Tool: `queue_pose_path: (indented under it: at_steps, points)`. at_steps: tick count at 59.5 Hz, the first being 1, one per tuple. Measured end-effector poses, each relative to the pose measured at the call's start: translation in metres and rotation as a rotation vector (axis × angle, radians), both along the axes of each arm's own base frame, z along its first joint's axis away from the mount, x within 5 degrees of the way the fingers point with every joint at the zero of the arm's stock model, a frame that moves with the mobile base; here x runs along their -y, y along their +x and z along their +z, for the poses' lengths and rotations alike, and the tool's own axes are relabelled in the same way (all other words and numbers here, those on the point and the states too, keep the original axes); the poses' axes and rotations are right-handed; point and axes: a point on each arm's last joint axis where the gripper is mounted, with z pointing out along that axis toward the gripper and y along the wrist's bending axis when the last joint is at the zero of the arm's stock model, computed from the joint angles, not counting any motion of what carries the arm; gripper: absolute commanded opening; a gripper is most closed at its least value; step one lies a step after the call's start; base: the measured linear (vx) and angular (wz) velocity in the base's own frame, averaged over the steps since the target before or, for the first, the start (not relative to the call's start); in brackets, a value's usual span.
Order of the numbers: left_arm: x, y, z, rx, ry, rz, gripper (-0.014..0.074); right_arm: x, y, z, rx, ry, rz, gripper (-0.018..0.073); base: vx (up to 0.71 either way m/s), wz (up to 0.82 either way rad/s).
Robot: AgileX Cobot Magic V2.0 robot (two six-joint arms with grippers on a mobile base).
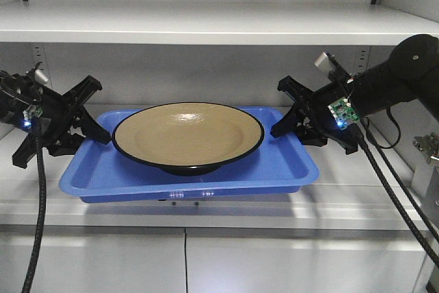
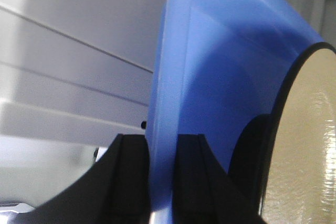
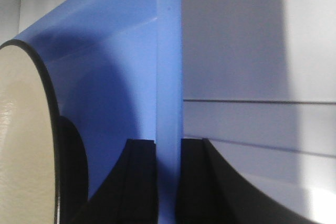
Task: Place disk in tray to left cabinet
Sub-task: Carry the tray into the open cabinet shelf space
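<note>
Gripping tray [image 1: 274,169] w/ disk [image 1: 188,132] over cabinet shelf [image 1: 374,193]: L pincer [image 1: 93,117], R pincer [image 1: 282,111].

The plate [image 1: 186,134] lies in the tray [image 1: 288,166], between two shelves of the cabinet [image 1: 206,22]. The left gripper [image 1: 95,127] holds the tray's left end, the right gripper [image 1: 287,118] its right.

- matte black left gripper [image 1: 88,120] with broad wedge-shaped fingers; small circuit board [image 1: 31,113] lit by a blue light.
- matte black right gripper [image 1: 288,116], same fingers; green circuit board [image 1: 344,111] with blue led, pale grey plug [image 1: 328,61] on top.
- rounded black arm housing [image 1: 415,66]; black braided cables [image 1: 38,204] at both wrists.
</note>
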Motion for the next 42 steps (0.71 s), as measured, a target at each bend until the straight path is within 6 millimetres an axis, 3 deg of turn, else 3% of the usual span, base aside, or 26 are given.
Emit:
queue_pose_path:
  at_steps: [42]
  points:
    - [0.0000,0.0000,0.0000,0.000,0.000,0.000,-0.0001,0.0000,0.0000,0.0000,0.000,0.000,0.000,-0.0003,0.08,-0.01]
